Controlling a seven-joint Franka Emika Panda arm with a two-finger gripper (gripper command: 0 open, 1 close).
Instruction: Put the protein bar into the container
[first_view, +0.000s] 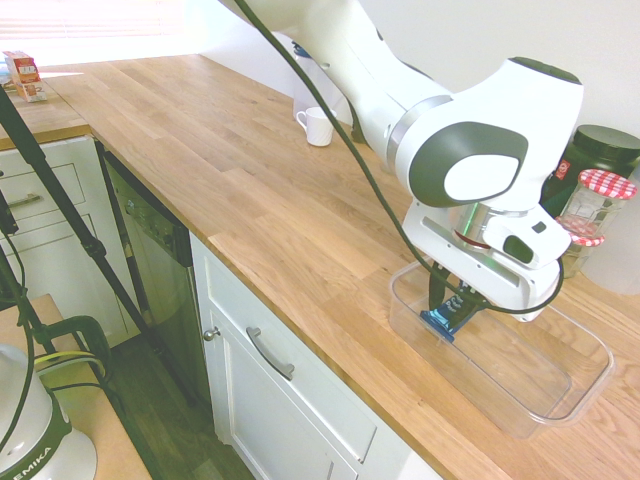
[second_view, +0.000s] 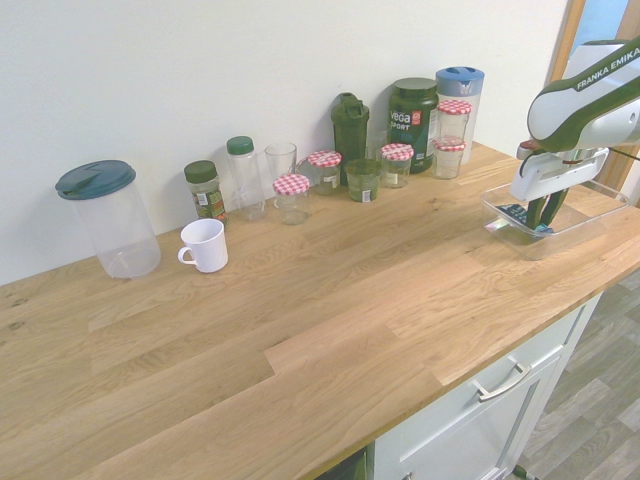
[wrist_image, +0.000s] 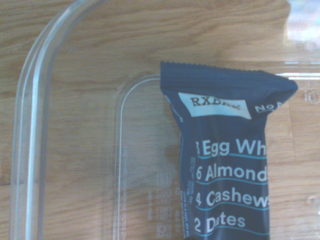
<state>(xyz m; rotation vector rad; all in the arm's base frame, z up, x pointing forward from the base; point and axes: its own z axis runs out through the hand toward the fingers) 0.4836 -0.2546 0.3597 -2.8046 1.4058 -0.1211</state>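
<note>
Protein bar (wrist_image: 227, 165) cut off inside container (wrist_image: 25, 125)

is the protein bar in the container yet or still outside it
In. The protein bar, gripped by the shut gripper, hangs below the clear container's rim; whether it touches the bottom, cannot tell.

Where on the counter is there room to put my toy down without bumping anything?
The wooden countertop is bare along its front, from the white mug across to the container. The back by the wall is crowded: the jug, the jars and the bottles. The gripper holds the protein bar inside the container.
</note>
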